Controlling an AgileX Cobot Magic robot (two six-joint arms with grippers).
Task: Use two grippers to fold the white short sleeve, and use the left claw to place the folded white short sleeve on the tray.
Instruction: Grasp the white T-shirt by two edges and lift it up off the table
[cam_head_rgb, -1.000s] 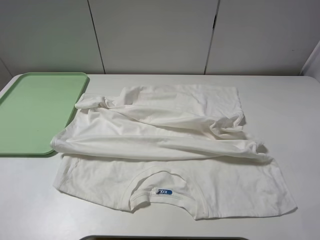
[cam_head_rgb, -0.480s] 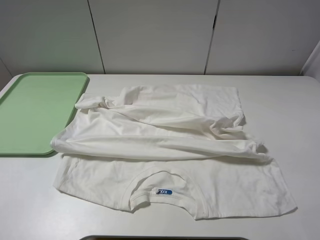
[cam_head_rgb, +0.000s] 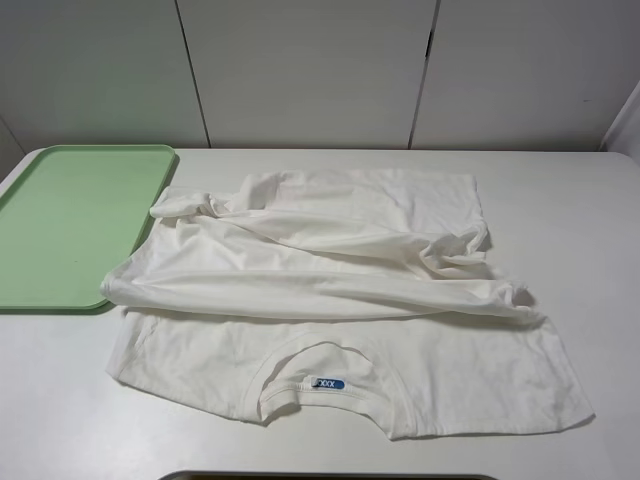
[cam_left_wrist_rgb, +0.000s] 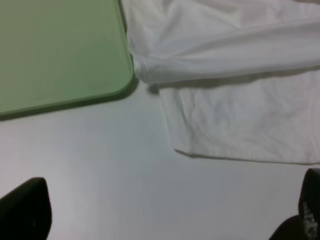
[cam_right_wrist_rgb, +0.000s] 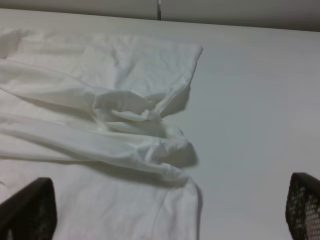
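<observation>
White short sleeve lay wrinkled, half-folded mid-frame, blue label lower centre, edge touched tray, left tool and right tool gaped empty

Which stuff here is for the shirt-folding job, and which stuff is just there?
For the job:
- white short sleeve, rumpled, partly folded over
- tray, green, beside the shirt
- left claw and right claw, both open, holding nothing

Just there:
- table under everything
- wall panels behind
</observation>
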